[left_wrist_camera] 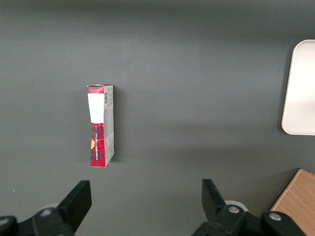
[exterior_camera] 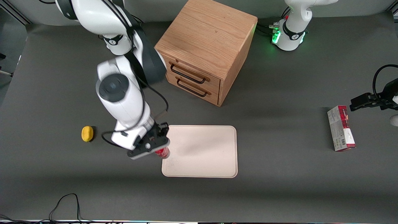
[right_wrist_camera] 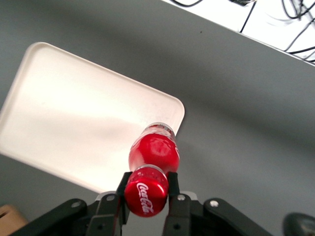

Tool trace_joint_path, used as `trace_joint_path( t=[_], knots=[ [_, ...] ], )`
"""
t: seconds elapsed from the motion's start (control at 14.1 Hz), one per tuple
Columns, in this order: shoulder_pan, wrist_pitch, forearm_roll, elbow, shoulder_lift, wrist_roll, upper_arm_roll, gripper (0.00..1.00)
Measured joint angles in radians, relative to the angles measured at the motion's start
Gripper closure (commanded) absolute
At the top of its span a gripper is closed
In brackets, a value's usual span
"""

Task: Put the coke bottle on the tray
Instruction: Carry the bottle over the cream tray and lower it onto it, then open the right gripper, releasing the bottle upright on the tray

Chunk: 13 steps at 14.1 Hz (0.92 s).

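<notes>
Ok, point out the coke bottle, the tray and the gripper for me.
coke bottle [right_wrist_camera: 153, 152]: right wrist view, on its red body below the cap.
tray [exterior_camera: 205, 149]: front view, on its bare cream floor.
gripper [right_wrist_camera: 146, 189]: right wrist view, between the fingertips, shut on the bottle's neck, over the tray's edge.

wooden drawer cabinet [exterior_camera: 203, 49], yellow object [exterior_camera: 87, 133], carton [exterior_camera: 341, 128].
</notes>
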<state>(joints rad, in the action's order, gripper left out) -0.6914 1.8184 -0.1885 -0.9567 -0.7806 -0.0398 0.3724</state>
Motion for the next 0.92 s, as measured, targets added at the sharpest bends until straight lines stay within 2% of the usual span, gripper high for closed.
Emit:
trace_joint_path(
  t=[0.21, 0.35, 0.5, 0.71, 0.78, 0.85, 0.92],
  knots=[
    [0.001, 0.101, -0.002, 0.0, -0.091, 0.0, 0.0, 1.0],
    [0.001, 0.149, -0.026, -0.012, -0.126, 0.0, 0.0, 1.0],
    [0.002, 0.199, -0.052, -0.044, -0.139, 0.0, 0.0, 1.0],
    [-0.001, 0.207, -0.055, -0.067, -0.142, 0.0, -0.002, 1.0],
    [-0.003, 0.207, -0.055, -0.07, -0.142, 0.0, -0.002, 0.37],
    [-0.003, 0.208, -0.055, -0.07, -0.142, 0.0, -0.002, 0.0],
    [-0.003, 0.208, -0.057, -0.071, -0.142, 0.0, -0.002, 0.0]
  ],
)
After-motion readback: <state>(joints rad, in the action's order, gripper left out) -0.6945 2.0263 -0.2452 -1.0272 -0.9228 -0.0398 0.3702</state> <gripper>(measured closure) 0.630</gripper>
